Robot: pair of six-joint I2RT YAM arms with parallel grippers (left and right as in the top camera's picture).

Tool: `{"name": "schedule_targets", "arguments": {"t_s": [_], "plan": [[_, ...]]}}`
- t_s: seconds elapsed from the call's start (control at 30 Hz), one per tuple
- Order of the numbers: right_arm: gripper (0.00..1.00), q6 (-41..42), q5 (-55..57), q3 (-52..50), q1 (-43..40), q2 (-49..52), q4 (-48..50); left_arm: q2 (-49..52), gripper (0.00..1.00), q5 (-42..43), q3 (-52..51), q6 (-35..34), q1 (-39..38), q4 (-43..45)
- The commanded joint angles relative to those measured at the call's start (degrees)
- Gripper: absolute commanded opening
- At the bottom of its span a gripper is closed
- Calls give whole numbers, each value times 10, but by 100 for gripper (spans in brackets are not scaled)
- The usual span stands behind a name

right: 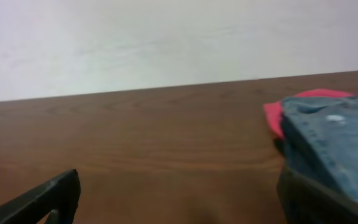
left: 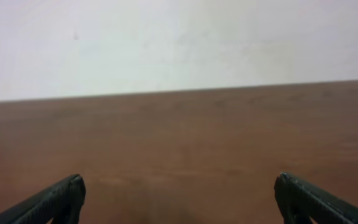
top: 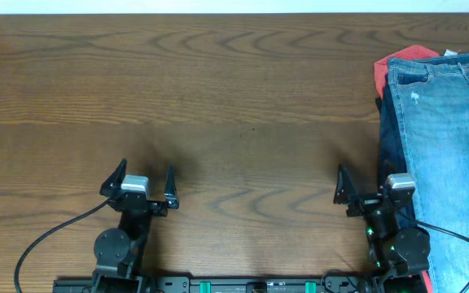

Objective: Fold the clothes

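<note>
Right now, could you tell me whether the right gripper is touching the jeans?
Cannot tell. Overhead, the right gripper sits at the edge of the jeans; its wrist view shows neither gap nor contact plainly.

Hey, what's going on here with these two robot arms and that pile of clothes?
Nothing is being handled at this moment. Both arms sit at the near edge of the wooden table, and the left gripper and the right gripper are both open and empty. The light-blue jeans lie spread out on the right side, on top of a darker blue garment and a red garment. The right gripper is just beside that pile. The left one faces only bare wood. The folding has not started.
</note>
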Motion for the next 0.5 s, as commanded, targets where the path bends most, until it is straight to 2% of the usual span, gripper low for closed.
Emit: {"name": "schedule_targets", "arguments": {"t_s": [0.0,0.13,0.27,0.47], "plan": [[99,22,-55,44,-2,5,-33,-3,98,61,16,8,2,3],[99,25,-52,146,-2,52,-134,9,98,76,78,5,2,-33],[99,19,-53,266,-2,166,-227,60,98,76,182,-12,2,-113],[99,19,-53,459,-2,395,-377,239,98,83,401,-47,2,-287]]}}
